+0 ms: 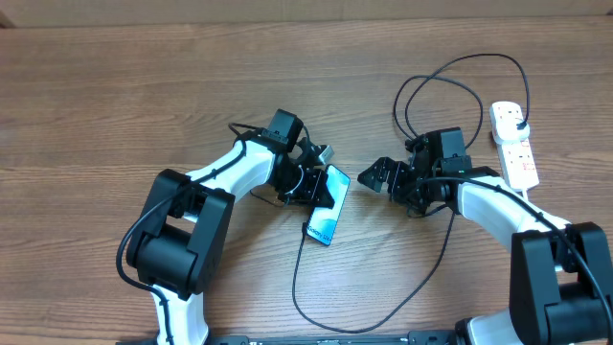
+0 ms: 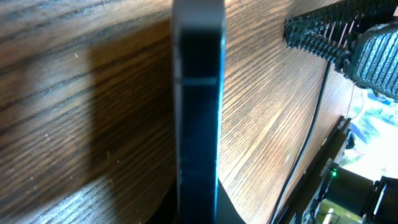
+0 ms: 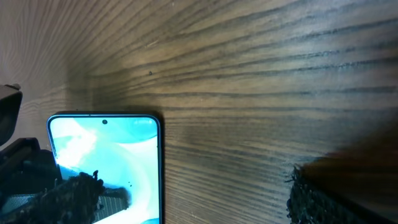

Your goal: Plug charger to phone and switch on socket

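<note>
Two claws meet at the phone (image 1: 327, 207), which sits tilted on its edge mid-table. The left claw (image 1: 318, 187) is clamped on it, and the right claw (image 1: 376, 175) hangs just beside it, spread wide and empty. The cable (image 1: 293, 283) reaches the phone's lower end, but I cannot tell if it is seated. Hold the phone steady, let the right claw take the tip squarely, and leave the power strip (image 1: 514, 146) for afterwards.

The phone (image 1: 326, 215) sits slanted in the middle, blue screen up. The thin black charger (image 1: 421, 278) loops from the white socket (image 1: 518, 153) toward it.
</note>
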{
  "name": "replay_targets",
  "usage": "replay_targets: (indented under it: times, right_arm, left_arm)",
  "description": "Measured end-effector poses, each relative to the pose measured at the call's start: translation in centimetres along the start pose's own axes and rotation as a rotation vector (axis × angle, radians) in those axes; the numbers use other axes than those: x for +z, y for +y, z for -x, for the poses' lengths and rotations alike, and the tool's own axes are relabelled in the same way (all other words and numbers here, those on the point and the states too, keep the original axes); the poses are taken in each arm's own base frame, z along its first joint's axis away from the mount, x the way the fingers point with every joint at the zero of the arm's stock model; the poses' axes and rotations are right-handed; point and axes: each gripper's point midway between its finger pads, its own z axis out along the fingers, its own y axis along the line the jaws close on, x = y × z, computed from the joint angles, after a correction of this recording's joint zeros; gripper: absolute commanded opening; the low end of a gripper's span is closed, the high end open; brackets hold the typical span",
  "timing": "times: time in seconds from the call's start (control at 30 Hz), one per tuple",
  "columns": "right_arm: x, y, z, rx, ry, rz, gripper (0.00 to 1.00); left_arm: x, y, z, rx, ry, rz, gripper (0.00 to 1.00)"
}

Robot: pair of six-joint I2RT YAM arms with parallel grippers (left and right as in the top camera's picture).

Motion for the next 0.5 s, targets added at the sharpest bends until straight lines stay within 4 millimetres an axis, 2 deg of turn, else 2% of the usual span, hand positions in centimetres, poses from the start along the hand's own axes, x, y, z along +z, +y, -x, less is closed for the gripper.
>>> replay_targets:
  times: [0.13,0.2,0.27,0.3,0.37,0.5]
  right_arm:
    - [0.0,0.2,0.9,-0.020,-0.039,0.001,1.00]
    - [0.0,0.1,1.3,-0.027,-0.057,-0.004,0.80]
    - [-0.1,0.0,1.5,-0.025,-0.068,-0.011,0.56]
    - [-0.1,0.0,1.6,-0.031,-0.069,-0.012,0.41]
    - [0.0,-0.1,1.6,-0.028,-0.070,-0.017,0.04]
    - [0.0,-0.3,1.5,-0.022,-0.068,-0.024,0.04]
  left_arm:
    - [0.0,0.0,0.2,-0.004,-0.007,0.001,0.04]
    - [0.0,0.0,0.3,-0.007,-0.011,0.000,0.04]
    - [0.0,0.0,0.4,-0.008,-0.014,0.000,0.04]
    - [0.0,0.0,0.4,-0.008,-0.015,0.000,0.04]
    - [0.0,0.0,0.4,-0.007,-0.016,0.000,0.04]
    - [0.0,-0.1,0.5,-0.008,-0.020,-0.001,0.04]
